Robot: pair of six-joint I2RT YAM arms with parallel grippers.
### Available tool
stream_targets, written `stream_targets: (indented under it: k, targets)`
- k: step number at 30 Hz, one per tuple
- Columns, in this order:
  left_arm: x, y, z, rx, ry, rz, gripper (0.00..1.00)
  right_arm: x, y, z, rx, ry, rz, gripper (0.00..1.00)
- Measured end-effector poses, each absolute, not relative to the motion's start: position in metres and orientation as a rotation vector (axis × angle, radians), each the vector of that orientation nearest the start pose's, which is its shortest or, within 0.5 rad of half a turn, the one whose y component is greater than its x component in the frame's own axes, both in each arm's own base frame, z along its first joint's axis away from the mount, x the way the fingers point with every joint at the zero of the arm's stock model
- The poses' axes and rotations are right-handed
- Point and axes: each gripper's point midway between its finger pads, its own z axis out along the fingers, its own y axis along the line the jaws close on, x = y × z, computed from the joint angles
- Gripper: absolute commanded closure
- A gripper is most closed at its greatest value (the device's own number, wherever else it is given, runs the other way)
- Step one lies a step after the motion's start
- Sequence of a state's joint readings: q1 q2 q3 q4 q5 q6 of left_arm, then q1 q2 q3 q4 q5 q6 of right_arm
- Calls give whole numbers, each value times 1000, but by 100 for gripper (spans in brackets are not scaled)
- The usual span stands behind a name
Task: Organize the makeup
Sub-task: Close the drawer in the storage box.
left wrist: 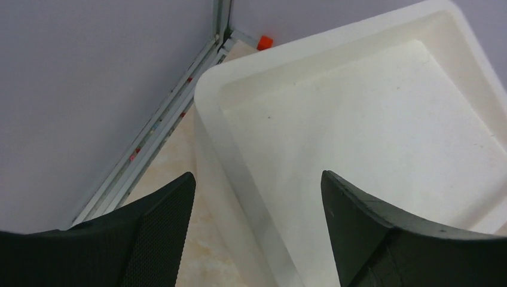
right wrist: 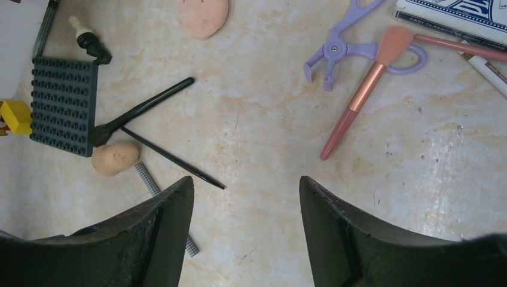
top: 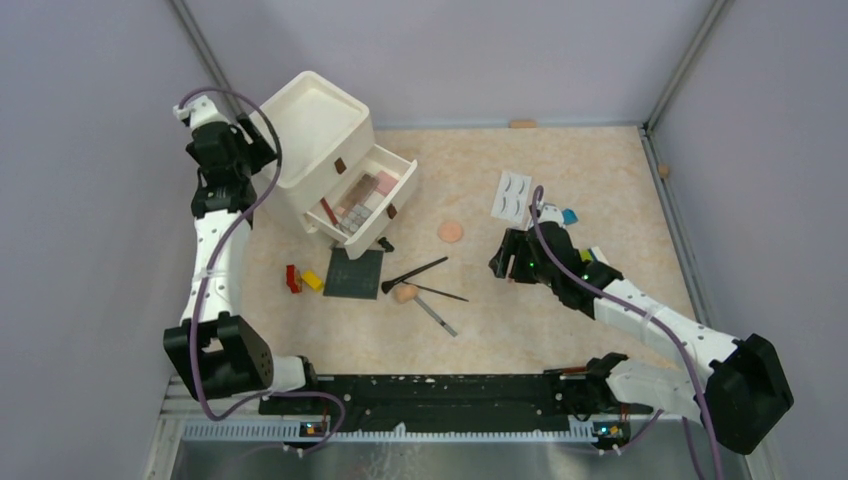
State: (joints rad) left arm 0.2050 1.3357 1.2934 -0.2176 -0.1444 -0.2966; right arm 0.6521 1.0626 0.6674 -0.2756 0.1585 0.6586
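marbled beige tabletop, walled in grey, carries a white drawer unit (top: 318, 125) at its far left corner. its lower drawer (top: 400, 178) stands pulled out with flat palettes (top: 362, 197) inside, so it reads as where the makeup belongs.

the left gripper (left wrist: 258, 179) sits at the unit's top rim, jaws apart and holding nothing, one finger outside the wall and one over the recessed top, likely placed to steady the unit. the right gripper (right wrist: 245, 182), well right of the unit, hangs over bare table, jaws apart and empty.

loose makeup lies in front of the drawer: a black brush (right wrist: 146, 106) crossing a thin pencil (right wrist: 173, 158), a beige sponge (right wrist: 115, 158), and a peach puff (right wrist: 203, 15). farther right are a rose brush (right wrist: 359, 95), a lilac curler (right wrist: 353, 42) and a lash card (top: 512, 195).

a studded plate (right wrist: 63, 104) just before the drawer touches the brush head; the handles have open table around them, which looks like easy room to descend.
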Motion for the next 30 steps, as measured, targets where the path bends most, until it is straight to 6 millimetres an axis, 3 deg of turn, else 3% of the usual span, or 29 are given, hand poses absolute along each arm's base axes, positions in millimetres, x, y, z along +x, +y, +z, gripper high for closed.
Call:
stream_targets:
  k: [8,13,20,24,30]
  targets:
    - [433,107,267,-618,1874,93,33,253,191,123,93,2286,532,36]
    - [434,106,267,-623,1869,89,46,253,192,123,93,2284,535,36]
    - [435,100,267,-626,1869,88,49,257,203,120,71,2300,573,38]
    - [435,94,267,-624,1871,113,55,274,223,122,55,2299,612,40]
    - [436,84,267,-611,1872,104,57,319,264,130,53,2253,680,43]
